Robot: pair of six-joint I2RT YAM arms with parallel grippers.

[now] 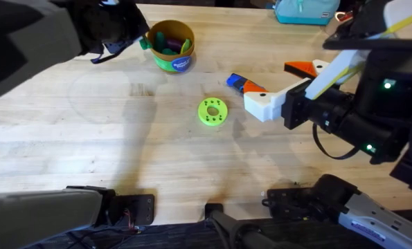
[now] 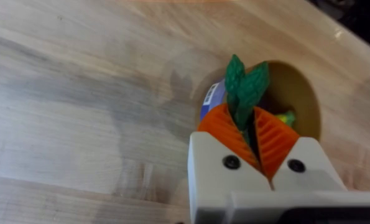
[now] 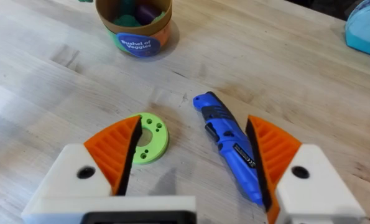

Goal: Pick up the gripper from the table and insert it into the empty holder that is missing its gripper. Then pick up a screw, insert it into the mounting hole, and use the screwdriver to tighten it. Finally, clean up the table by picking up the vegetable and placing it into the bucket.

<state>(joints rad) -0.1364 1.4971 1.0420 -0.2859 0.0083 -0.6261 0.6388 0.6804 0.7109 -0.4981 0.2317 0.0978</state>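
1. L gripper [image 2: 254, 127] is seen in L wrist view w/ orange ribbed pads [image 2: 225, 134] pressed together on a green leafy vegetable [image 2: 245, 87]; the leaf tip sticks out past the fingertips.
2. The vegetable is held just beside the bucket [image 2: 300, 93]; whether it touches the rim can't be told.
3. In overhead view the L arm is shown large, dark and blurred at upper left, its end just beside the bucket [image 1: 171, 47].
4. Bucket is tan w/ green and blue label; green and dark veg pieces are seen inside it in R wrist view [image 3: 135, 22].
5. R gripper [image 3: 194, 162] is seen w/ pads [image 3: 117, 146] wide apart, nothing clamped, hovering above the table [image 1: 88, 131].
6. Screwdriver [image 3: 227, 144] is lying flat on the table, blue body, seen between the R fingers in R wrist view; in overhead its blue end [image 1: 253, 87] shows beside the R gripper [image 1: 289, 86].
7. Lime-green holed disc [image 1: 212, 111] is lying flat near the table's middle, just beside the screwdriver, not touching it.
8. Teal box [image 1: 306, 10] is sitting at the far edge, well apart from the bucket.
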